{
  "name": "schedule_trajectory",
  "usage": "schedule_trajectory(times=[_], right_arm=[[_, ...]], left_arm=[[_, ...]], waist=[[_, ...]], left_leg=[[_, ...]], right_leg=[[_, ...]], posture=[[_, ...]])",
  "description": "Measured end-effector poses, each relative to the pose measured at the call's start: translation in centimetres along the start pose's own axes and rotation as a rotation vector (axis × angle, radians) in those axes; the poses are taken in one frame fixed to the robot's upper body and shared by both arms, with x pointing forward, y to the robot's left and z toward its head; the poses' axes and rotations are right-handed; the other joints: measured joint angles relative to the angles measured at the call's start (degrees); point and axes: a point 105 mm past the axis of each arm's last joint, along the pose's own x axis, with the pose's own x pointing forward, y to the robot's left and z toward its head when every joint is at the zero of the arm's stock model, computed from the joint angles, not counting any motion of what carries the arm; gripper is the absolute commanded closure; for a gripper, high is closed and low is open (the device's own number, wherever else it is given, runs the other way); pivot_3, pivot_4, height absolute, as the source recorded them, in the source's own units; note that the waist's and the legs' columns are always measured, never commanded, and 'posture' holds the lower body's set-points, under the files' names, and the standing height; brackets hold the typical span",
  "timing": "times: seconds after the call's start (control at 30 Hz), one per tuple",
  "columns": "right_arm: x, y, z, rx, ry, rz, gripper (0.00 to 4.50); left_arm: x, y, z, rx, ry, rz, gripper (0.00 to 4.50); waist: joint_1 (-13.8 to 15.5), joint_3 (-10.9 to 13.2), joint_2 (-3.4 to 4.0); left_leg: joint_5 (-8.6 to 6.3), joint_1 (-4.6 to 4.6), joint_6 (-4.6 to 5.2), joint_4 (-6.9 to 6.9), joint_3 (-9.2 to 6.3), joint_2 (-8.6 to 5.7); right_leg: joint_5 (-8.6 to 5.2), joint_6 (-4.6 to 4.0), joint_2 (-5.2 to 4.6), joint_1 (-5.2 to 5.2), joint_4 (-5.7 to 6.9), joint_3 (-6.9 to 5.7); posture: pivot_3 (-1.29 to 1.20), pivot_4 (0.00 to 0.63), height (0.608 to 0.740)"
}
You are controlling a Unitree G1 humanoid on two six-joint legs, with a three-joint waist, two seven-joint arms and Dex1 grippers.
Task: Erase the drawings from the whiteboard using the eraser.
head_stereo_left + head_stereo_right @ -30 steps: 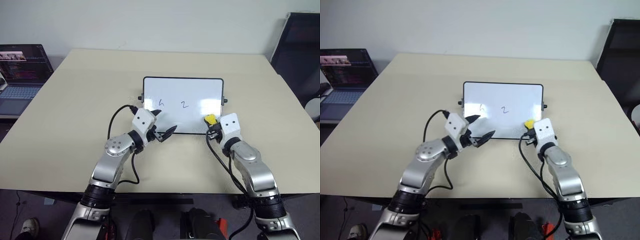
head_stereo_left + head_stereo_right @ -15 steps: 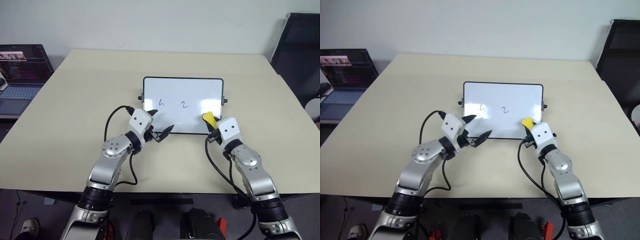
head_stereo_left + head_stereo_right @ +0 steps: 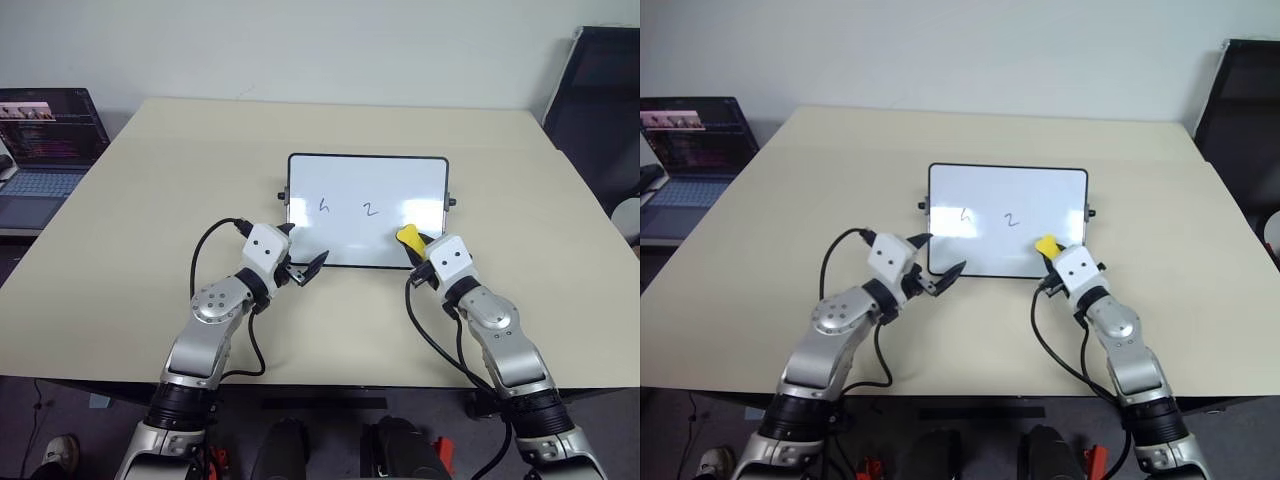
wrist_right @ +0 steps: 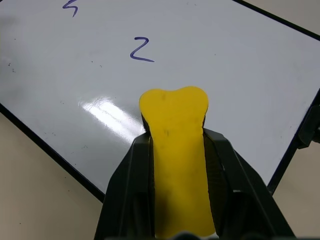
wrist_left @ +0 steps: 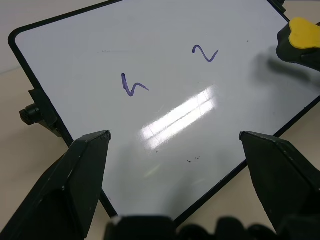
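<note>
Jaws of right gripper [image 4: 175,200] clamped tight on eraser [image 4: 176,145], over whiteboard [image 3: 367,190] at its 4 o'clock corner. Left gripper [image 5: 175,150] jaws spread wide, empty, at board's 7 o'clock edge.

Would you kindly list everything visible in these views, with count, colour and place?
whiteboard: one, white with black frame, table centre.
drawings: two visible, dark, an "h" and a "2" on the board's middle.
eraser: one, yellow top, over the board's near right corner.
table: one, beige.
laptop: one, dark, screen lit, far left.
monitor: one, black, far right.
left gripper: jaws open, at the board's near left corner.
right gripper: jaws shut on the eraser.
</note>
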Motion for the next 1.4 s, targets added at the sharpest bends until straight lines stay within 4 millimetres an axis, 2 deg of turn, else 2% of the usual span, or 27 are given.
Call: schedule_trajectory(times=[0.5,0.7,1.03,1.1,1.4], right_arm=[[0.4,0.2,0.5,0.008,-0.015,0.013,3.53],[2.8,0.3,3.8,-0.003,-0.086,0.033,3.53],[7.0,1.7,3.8,-0.078,0.013,0.103,3.53],[7.4,2.0,3.4,-0.084,0.034,0.110,3.53],[8.7,2.4,4.2,-0.117,0.036,0.115,3.53]], left_arm=[[0.1,0.0,0.2,0.002,-0.006,-0.005,0.00],[0.2,-0.1,0.4,0.004,-0.010,-0.010,0.00],[0.1,-0.1,0.5,0.007,-0.015,-0.005,0.00],[0.0,-0.1,0.5,0.007,-0.015,-0.002,0.00],[-0.4,-0.3,0.4,0.007,-0.016,0.007,0.00]], waist=[[-0.04,0.00,0.00],[-0.05,0.00,0.00],[-0.06,0.00,0.00],[-0.06,0.00,0.00],[-0.56,0.00,0.00]], left_leg=[[0.00,0.00,0.00,0.01,0.00,-0.01],[0.00,0.04,0.00,0.01,-0.01,-0.01],[0.00,0.04,0.00,-0.01,0.00,0.00],[0.00,0.03,0.00,-0.01,0.01,0.00],[0.01,0.16,0.00,0.03,0.00,0.01]], right_leg=[[0.01,-0.02,0.00,0.00,0.02,0.01],[0.05,-0.09,0.04,0.00,0.06,0.00],[0.12,-0.21,0.01,-0.01,0.05,-0.01],[0.12,-0.21,-0.01,0.00,0.05,0.00],[0.16,-0.26,0.04,0.05,0.14,0.03]], posture=[[0.00,0.150,0.740],[0.00,0.150,0.740],[0.00,0.150,0.740],[0.00,0.150,0.740],[0.00,0.150,0.740]])
